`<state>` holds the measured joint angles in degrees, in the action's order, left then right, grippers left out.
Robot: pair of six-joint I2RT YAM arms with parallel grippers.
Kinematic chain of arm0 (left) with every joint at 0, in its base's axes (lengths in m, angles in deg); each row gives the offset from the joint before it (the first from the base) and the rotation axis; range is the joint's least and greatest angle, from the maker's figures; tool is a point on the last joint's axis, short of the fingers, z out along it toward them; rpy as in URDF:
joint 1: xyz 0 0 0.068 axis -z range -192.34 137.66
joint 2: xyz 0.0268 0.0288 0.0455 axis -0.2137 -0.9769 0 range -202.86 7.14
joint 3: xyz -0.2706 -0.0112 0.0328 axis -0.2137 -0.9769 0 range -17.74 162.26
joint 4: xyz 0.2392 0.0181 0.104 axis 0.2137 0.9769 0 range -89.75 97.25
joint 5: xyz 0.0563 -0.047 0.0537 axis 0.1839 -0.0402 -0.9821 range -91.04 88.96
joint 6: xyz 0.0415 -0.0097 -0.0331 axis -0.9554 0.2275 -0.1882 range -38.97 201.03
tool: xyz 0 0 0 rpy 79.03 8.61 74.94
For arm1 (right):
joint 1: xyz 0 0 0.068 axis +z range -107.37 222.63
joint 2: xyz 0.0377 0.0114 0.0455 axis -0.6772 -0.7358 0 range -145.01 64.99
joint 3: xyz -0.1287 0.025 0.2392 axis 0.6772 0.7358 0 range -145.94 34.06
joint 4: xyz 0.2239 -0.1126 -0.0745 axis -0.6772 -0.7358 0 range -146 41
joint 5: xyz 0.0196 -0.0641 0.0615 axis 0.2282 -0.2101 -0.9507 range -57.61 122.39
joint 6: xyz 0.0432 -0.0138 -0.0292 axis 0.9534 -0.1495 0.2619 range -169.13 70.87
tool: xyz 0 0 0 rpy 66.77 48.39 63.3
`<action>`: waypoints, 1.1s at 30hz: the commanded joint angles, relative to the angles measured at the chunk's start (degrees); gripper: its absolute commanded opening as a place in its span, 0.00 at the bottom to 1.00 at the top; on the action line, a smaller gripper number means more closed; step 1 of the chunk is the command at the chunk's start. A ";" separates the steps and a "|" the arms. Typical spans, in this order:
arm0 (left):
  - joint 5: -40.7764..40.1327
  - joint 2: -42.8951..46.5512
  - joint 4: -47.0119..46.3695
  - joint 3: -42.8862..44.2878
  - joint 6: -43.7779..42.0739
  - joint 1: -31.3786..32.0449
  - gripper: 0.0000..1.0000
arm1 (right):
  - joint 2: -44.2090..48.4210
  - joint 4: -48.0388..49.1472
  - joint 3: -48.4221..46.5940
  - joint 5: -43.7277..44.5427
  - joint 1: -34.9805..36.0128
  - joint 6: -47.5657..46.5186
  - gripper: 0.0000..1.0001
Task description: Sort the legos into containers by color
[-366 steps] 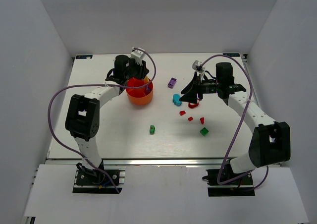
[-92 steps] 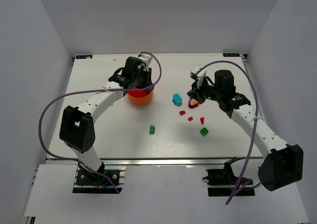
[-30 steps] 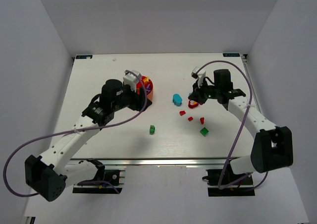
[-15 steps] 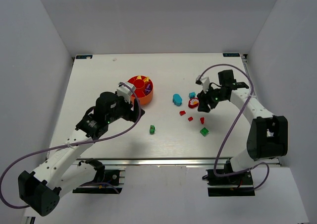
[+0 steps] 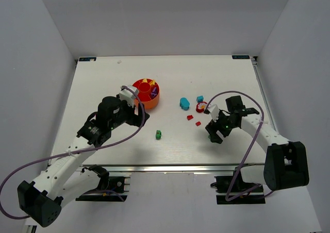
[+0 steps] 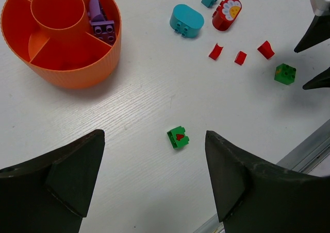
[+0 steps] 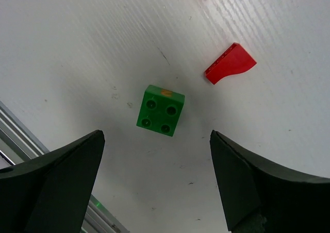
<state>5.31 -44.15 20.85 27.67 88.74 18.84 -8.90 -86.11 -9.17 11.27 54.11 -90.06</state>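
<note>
Both left fingers (image 6: pixel 64 173) and right fingers (image 7: pixel 56 179) gape wide, empty, the right ones right over a green brick (image 7: pixel 160 111).

Tub (image 5: pixel 146 93): left of the worktop's (image 5: pixel 93 83) middle, towards the far side; pieces in two compartments beside its cup.
Rounded brick (image 5: pixel 184 103): right of the tub, apart from it.
Small brick (image 5: pixel 199 98), flower piece (image 5: pixel 201 107): further right, just beside each other.
Wedges (image 6: pixel 215 51): three in a row, nearer than these.
Heart brick (image 6: pixel 178 137): alone, before the tub — off to the right of the left tool (image 6: pixel 153 136).
Stud brick (image 7: pixel 160 111): before the wedges — under the right tool (image 7: pixel 157 140).
</note>
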 commanded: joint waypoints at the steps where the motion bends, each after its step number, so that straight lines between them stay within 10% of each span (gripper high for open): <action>1: -0.81 0.75 0.23 -0.49 -0.32 -0.33 0.88 | 1.47 4.84 1.91 2.31 0.73 1.63 0.88; 14: -1.34 0.49 0.05 -0.76 -0.32 -0.33 0.89 | -1.35 15.30 6.92 8.64 5.56 12.36 0.74; 22: -0.46 0.66 -0.65 -0.93 0.38 -0.33 0.89 | -1.61 15.04 7.89 11.11 6.53 12.19 0.49; 33: 26.13 -8.28 -18.20 -3.49 17.41 -0.33 0.83 | 5.50 2.50 0.87 -8.81 6.44 -6.95 0.13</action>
<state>19.45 -48.50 10.93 24.70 98.18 18.71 -7.74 -77.80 -3.07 14.22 60.38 -85.95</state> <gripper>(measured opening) 0.837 0.425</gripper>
